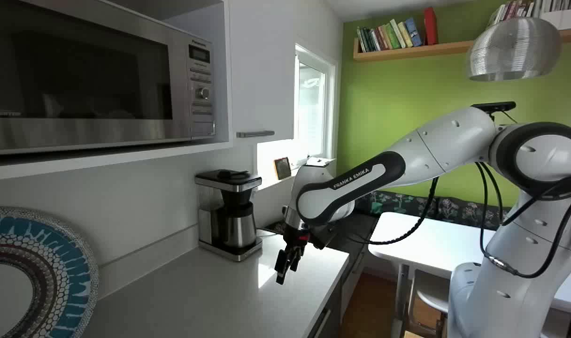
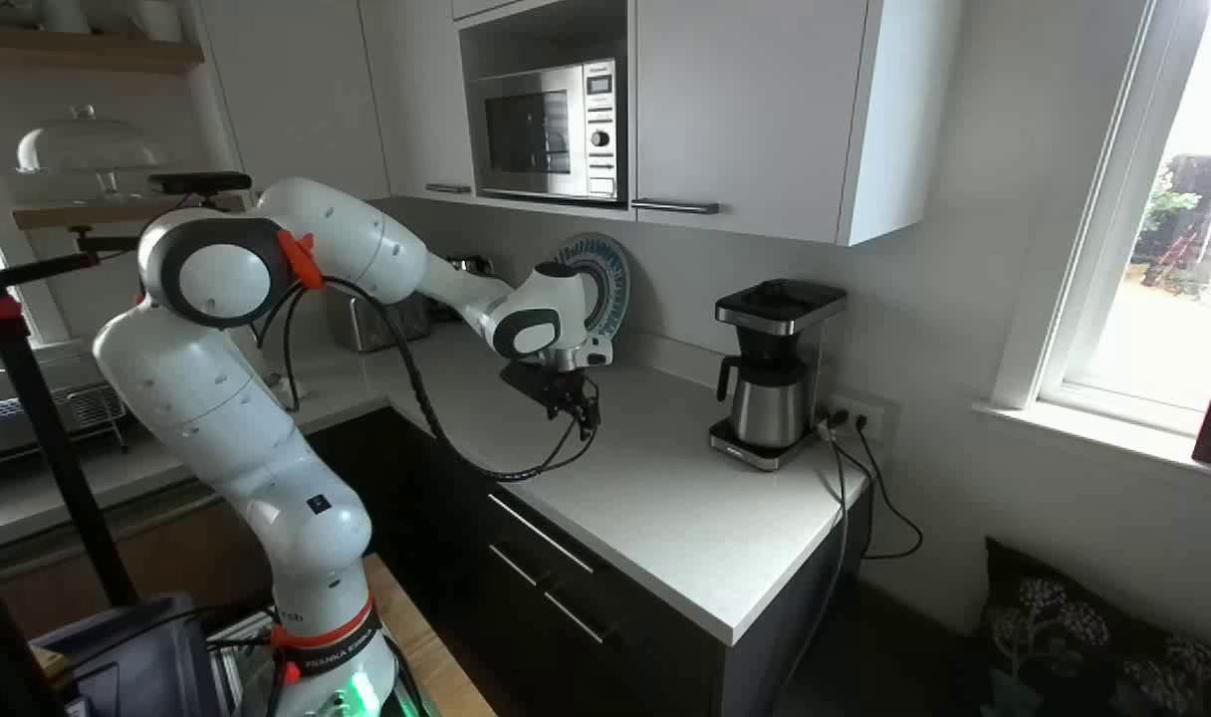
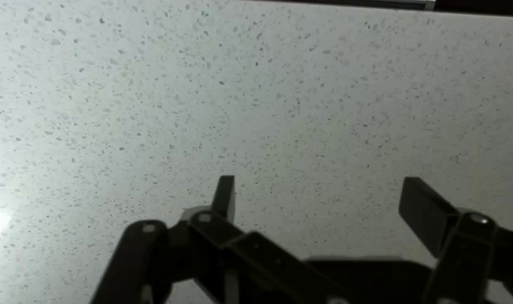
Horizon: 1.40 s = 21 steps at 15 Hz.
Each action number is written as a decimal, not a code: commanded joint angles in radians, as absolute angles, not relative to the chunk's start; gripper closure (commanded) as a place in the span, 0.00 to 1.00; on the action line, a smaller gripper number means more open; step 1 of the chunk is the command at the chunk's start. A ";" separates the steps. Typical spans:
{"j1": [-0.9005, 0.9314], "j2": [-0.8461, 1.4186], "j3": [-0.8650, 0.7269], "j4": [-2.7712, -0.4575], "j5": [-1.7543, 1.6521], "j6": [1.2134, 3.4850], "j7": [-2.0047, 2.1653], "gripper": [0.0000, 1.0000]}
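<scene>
1. Light-grey, dark-speckled worktop [image 2: 685, 528] – runs along the pale wall [image 1: 144, 204], over dark drawer units [image 2: 556, 588]; lies right beneath the gripper.
2. White flat-fronted wall cabinets [image 2: 755, 110] – mounted higher up, bar handles.
3. White Franka arm with black joint rings [image 1: 447, 136] – stretched out over the worktop, wrist bent down.
4. Stainless-steel microwave with dark glass door [image 1: 79, 89] – inside an open cabinet bay.
5. Round panel with teal, white and brown patterned border [image 1: 69, 277] – by the wall; lower edge not visible.
6. Boxy black-and-silver coffee maker [image 1: 236, 197] – upright on the worktop, wall side, near the counter's end; apart from the gripper.
7. Brushed-steel carafe with black handle [image 2: 768, 408] – standing in the coffee maker.
8. Black two-finger gripper [image 3: 317, 185] – angled down above the worktop; dark fingers [image 3: 425, 211] spread wide, speckled surface showing between.
</scene>
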State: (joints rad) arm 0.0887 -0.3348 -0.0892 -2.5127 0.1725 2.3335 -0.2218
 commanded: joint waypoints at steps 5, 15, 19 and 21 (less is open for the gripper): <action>0.021 -0.353 -0.056 -2.442 0.089 2.293 -0.120 0.00; -0.131 -0.389 0.040 -2.046 -0.114 1.848 0.434 0.00; -0.151 -0.405 0.058 -1.984 -0.117 1.835 0.628 0.00; -0.160 -0.424 0.071 -1.972 -0.158 1.908 0.690 0.00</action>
State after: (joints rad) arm -0.1350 -0.4040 0.0438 -1.9874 -0.1114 1.8465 0.5872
